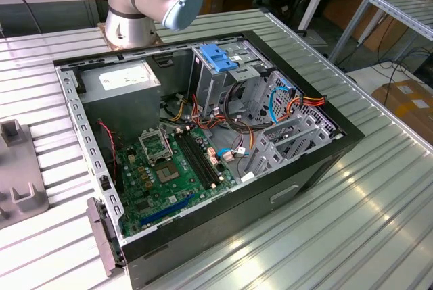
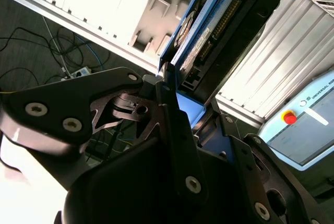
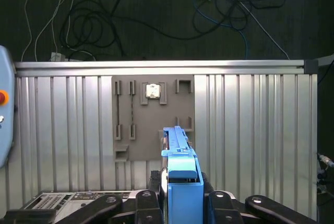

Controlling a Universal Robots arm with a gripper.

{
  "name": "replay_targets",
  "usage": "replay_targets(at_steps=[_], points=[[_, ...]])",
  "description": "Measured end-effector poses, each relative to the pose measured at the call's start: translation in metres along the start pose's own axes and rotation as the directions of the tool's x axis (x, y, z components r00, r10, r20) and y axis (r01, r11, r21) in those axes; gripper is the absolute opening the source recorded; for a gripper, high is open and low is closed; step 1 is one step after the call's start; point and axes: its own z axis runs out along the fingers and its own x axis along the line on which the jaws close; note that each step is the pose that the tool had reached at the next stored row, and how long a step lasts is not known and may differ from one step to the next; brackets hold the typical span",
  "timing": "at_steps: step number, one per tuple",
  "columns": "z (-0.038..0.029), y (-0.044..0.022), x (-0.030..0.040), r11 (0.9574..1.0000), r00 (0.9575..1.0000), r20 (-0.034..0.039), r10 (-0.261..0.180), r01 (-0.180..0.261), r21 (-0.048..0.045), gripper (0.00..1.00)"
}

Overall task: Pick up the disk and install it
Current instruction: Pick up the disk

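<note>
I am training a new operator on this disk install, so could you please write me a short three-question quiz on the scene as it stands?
1. True or false: the fingers of the gripper are shut on the disk.
2. In the first wrist view, what lies beyond the held disk? A) a grey fixture plate on the ribbed table; B) a sink; C) a wooden drawer.
3. Fill in: the disk's carrier rails are ___ in colour.

Key: 1 true; 2 A; 3 blue.
</note>
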Motion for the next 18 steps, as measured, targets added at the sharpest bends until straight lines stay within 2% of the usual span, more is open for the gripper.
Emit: replay_targets(at_steps=[18], points=[[0.0002,-0.0051,-0.0001,1.0000,1.0000,-0.0003,0.000,0.000,-0.0001,0.37]])
